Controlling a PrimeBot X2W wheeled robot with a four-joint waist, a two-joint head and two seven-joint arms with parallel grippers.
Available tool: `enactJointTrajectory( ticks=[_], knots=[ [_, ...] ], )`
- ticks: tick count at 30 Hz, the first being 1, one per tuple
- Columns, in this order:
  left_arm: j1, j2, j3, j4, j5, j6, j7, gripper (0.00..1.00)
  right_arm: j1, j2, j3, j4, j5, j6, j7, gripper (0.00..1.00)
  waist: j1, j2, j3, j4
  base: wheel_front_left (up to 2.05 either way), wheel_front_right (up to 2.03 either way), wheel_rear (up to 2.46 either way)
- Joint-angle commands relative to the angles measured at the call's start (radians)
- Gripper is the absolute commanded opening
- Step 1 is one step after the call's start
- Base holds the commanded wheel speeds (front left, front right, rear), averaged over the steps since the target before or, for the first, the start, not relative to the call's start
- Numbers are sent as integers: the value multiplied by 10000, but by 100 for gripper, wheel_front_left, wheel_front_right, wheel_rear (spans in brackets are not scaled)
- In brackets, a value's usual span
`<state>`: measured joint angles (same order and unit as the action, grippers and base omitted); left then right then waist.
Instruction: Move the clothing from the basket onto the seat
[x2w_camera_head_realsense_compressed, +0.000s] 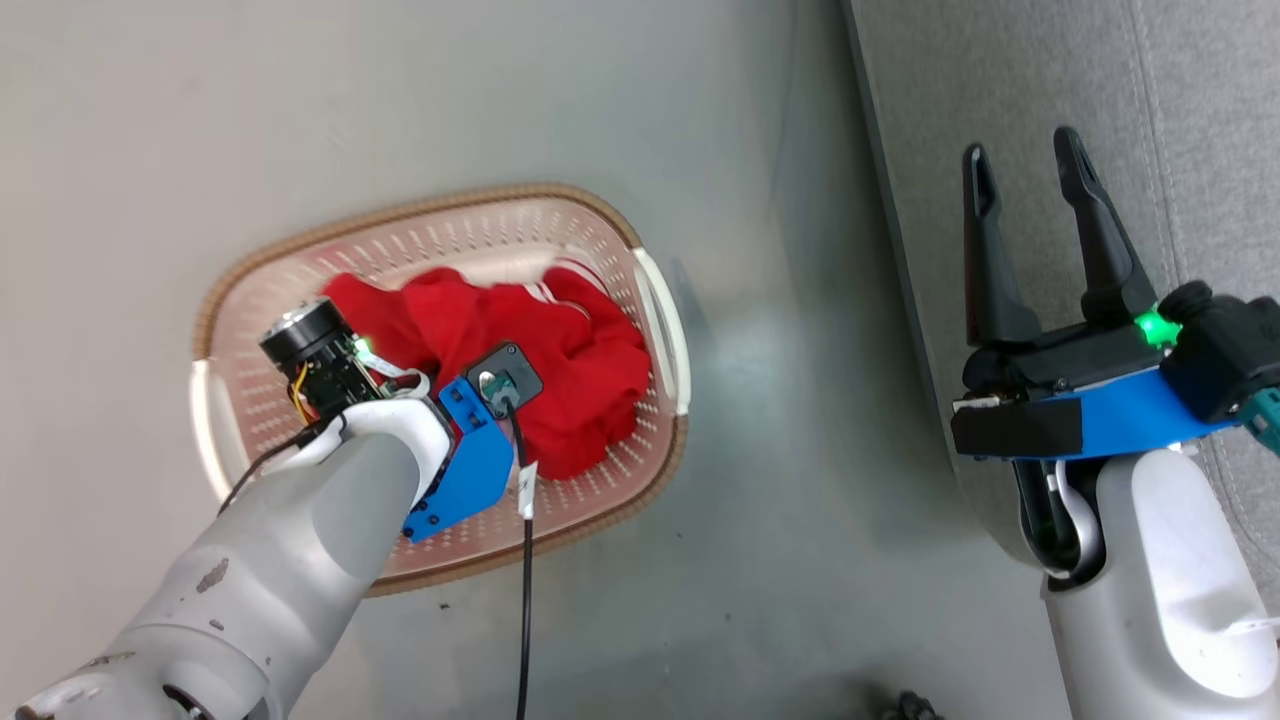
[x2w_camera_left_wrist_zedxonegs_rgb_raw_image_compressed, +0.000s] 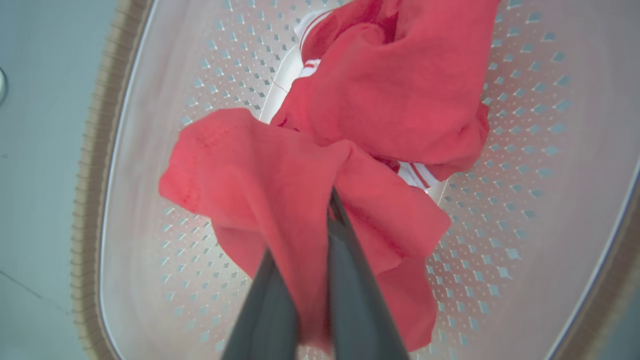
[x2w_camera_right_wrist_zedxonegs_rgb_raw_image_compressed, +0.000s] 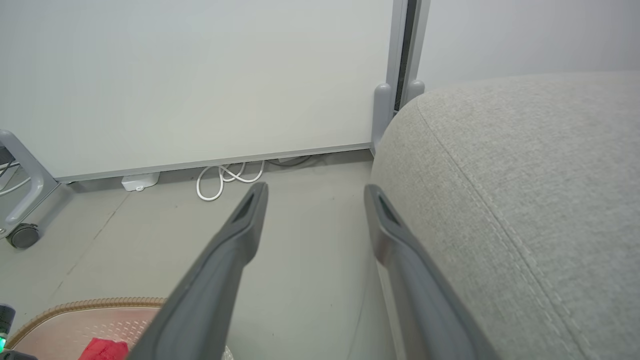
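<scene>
From the head, the basket (x2w_camera_head_realsense_compressed: 470, 240) stands on the grey floor (x2w_camera_head_realsense_compressed: 700, 90) with the red clothing (x2w_camera_head_realsense_compressed: 560, 380) bunched inside it, and the left arm (x2w_camera_head_realsense_compressed: 300, 540) reaches down into it, its wrist hiding the fingers. To the right, well apart from the basket, the right gripper (x2w_camera_head_realsense_compressed: 1022, 150) hangs over the edge of the grey seat (x2w_camera_head_realsense_compressed: 1180, 120), its fingers spread with nothing between them. At the left wrist, the left gripper (x2w_camera_left_wrist_zedxonegs_rgb_raw_image_compressed: 327, 210) has its fingers drawn together on a fold of the clothing, the rest of which lies against the basket's perforated wall. At the right wrist, the fingers stand apart over bare floor, the seat just beside them, and a corner of the basket with a scrap of red shows at the lower left.
</scene>
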<state>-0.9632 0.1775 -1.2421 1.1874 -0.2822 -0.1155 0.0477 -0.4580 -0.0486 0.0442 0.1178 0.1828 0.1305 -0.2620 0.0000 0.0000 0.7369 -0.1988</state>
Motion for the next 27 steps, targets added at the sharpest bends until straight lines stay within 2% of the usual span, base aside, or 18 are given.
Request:
enactJointTrajectory(
  ticks=[1,14,21,27],
  knots=[
    [98,18,66,20,-65,47,-188,0,140,-32,-38,29,-38,4,-44,100,0,0,-492,344,0,0,0],
    [579,-490,694,176,-988,4,-2773,0,971,-33,-291,365,-529,4,-45,100,0,0,-2442,1102,0,0,0],
    [740,-719,1136,-232,-1460,-72,-3134,0,1435,-32,-388,513,-669,4,-45,100,0,0,-3470,1379,0,0,0],
    [939,-466,1914,-1762,-1610,73,-3138,0,1872,-32,-452,641,-732,4,-45,100,0,0,-4289,1527,0,0,0]
  ],
)
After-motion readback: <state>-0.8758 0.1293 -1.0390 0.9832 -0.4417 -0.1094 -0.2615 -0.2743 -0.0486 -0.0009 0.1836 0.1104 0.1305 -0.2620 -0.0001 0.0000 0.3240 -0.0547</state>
